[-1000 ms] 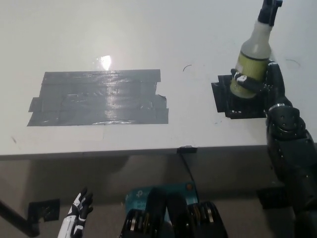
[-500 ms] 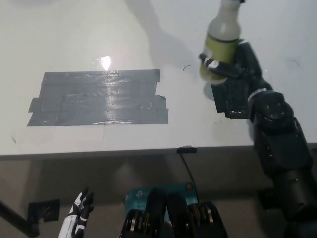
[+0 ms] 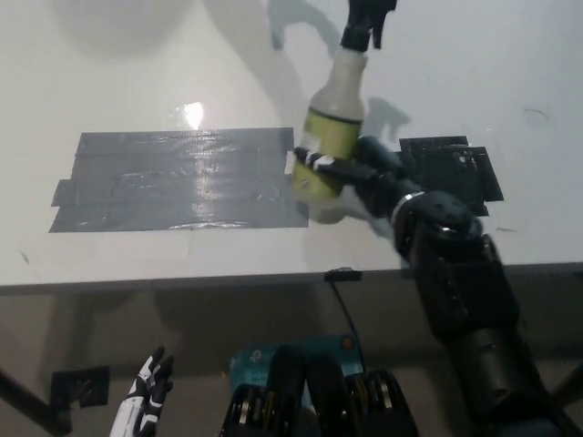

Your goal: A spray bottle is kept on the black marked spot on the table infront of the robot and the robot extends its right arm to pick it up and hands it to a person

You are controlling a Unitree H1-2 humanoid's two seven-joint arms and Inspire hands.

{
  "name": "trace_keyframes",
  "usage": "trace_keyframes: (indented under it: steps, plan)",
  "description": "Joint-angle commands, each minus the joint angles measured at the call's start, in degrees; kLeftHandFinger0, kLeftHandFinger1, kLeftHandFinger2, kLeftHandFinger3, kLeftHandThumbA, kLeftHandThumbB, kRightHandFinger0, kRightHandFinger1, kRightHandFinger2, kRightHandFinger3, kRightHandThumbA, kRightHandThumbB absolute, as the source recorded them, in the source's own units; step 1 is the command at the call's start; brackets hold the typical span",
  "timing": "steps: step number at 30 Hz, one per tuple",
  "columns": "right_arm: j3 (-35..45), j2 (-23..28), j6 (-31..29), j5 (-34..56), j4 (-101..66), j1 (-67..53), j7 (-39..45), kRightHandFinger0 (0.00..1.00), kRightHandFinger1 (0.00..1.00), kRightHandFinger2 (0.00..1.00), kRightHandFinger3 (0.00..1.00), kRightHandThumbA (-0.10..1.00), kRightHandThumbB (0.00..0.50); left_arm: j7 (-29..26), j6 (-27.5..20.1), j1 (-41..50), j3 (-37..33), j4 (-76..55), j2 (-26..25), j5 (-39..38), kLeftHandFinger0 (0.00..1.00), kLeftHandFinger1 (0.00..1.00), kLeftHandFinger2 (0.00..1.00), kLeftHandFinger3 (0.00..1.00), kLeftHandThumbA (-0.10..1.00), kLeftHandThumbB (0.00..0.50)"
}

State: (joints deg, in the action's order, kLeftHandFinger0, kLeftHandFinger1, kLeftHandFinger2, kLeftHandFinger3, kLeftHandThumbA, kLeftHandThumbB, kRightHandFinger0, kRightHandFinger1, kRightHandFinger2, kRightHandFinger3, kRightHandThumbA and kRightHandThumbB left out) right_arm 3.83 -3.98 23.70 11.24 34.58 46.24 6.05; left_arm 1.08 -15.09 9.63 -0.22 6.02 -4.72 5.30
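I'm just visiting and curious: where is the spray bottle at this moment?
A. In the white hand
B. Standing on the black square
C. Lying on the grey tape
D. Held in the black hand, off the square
D: the right hand grips the spray bottle, leaving the black square bare.

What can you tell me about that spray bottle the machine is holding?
The spray bottle looks like pale, translucent plastic with a yellow-green band around its body and a black trigger head at the top. It is tilted, head pointing up and away from the robot. The black right hand is wrapped around its lower body, holding it lifted above the white table, by the right end of the grey tape patch and left of the black marked spot.
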Motion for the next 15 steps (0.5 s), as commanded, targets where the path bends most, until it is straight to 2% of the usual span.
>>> trace_keyframes:
  steps: [1,2,3,4,6,7,10,13,15]
  plan:
    - [3.08,-2.41,3.23,10.79,-1.0,8.54,2.01,0.0,0.31,0.73,0.34,-0.1,0.244,0.23,-2.33,-0.24,-0.58,-1.65,-1.06,1.04,1.0,1.0,1.0,1.0,0.93,0.321]
    - [3.15,-2.43,3.23,10.91,-0.8,8.77,1.89,0.0,0.31,0.72,0.35,-0.1,0.242,0.21,-2.34,-0.23,-0.57,-1.68,-1.08,1.14,1.0,1.0,1.0,1.0,0.93,0.321]
    - [3.56,-2.49,3.23,11.34,-0.44,9.44,1.85,0.0,0.29,0.7,0.42,-0.1,0.228,0.14,-2.22,-0.27,-0.62,-1.74,-1.11,1.42,1.0,1.0,1.0,1.0,0.93,0.322]
    - [3.68,-2.49,3.23,11.54,-0.33,9.69,1.91,0.0,0.29,0.7,0.42,-0.1,0.227,0.12,-2.2,-0.28,-0.64,-1.76,-1.13,1.51,1.0,1.0,1.0,1.0,0.93,0.323]
    - [3.81,-2.45,3.23,11.76,-0.02,10.36,2.17,0.0,0.29,0.7,0.32,-0.1,0.236,0.13,-1.51,-0.19,-0.63,-2.17,-1.08,1.47,1.0,1.0,1.0,1.0,0.92,0.345]
    - [3.71,-2.37,3.23,11.58,0.13,10.69,2.35,0.0,0.29,0.69,0.24,-0.1,0.238,0.08,-1.2,-0.14,-0.62,-2.35,-1.07,1.57,1.0,1.0,1.0,1.0,0.92,0.348]
    - [3.19,-1.95,3.23,11.31,0.95,12.04,2.72,0.0,0.26,0.66,0.11,-0.08,0.254,0.18,-0.72,-0.41,-0.59,-2.57,-1.24,1.65,1.0,1.0,1.0,1.0,0.92,0.346]
    - [3.09,-1.78,3.23,11.05,1.97,12.81,3.01,0.0,0.25,0.64,0.1,-0.1,0.257,0.23,-0.83,-0.38,-0.59,-2.6,-1.3,1.7,1.0,1.0,1.0,1.0,0.91,0.34]
    - [3.31,-1.64,3.23,11.22,2.68,13.24,2.73,0.0,0.24,0.64,0.16,-0.1,0.258,0.16,-0.73,-0.3,-0.61,-2.76,-1.25,1.87,1.0,1.0,1.0,1.0,0.91,0.347]
